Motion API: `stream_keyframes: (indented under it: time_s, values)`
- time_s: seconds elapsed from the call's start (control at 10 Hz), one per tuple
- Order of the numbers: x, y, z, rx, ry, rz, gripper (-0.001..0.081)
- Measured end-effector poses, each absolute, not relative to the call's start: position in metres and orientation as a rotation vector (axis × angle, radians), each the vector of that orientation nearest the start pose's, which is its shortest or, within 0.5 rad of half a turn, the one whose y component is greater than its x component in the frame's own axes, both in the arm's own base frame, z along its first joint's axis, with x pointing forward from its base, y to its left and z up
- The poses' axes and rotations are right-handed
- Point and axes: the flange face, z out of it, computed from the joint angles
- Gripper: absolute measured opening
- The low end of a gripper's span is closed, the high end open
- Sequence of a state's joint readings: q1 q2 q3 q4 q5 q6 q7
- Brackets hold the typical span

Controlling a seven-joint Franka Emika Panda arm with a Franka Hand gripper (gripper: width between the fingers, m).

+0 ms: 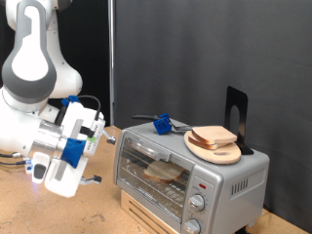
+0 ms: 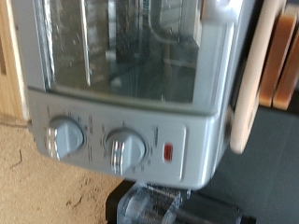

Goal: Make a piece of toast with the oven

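Note:
The silver toaster oven (image 1: 195, 180) stands on a wooden base in the lower right of the exterior view, with its glass door (image 1: 151, 164) closed. One slice of toast (image 1: 166, 172) lies inside on the wire rack. More slices (image 1: 215, 137) sit on a round wooden board (image 1: 207, 151) on top of the oven. My gripper (image 1: 90, 178) hovers just off the exterior view's left of the oven, facing its front and holding nothing that I can see. The wrist view shows the oven door (image 2: 131, 47), two knobs (image 2: 65, 138) (image 2: 126, 149) and the red mark (image 2: 169, 151).
A blue object (image 1: 163, 123) and a black stand (image 1: 236, 107) sit on the oven top. The tabletop (image 1: 39, 210) is light wood. A black curtain hangs behind. In the wrist view the board's edge (image 2: 248, 93) stays within the oven's top.

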State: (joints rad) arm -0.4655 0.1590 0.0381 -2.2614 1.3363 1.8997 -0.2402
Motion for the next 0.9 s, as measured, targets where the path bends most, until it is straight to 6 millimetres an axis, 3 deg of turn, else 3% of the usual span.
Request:
stream_keyframes:
  time_s: [0.2,0.3,0.5,0.8,0.9]
  values:
    - [0.505,-0.151,0.293,-1.692,0.987,0.066,0.0806]
    - [0.499,-0.144,0.295,-1.724,0.881,0.156,0.0806]
    - [0.493,-0.15,0.295,-1.825,0.691,0.345,0.0806]
    - [0.526,-0.16,0.272,-1.945,0.687,0.346,0.0806]
    - [0.524,-0.159,0.272,-1.932,0.676,0.363,0.0806]
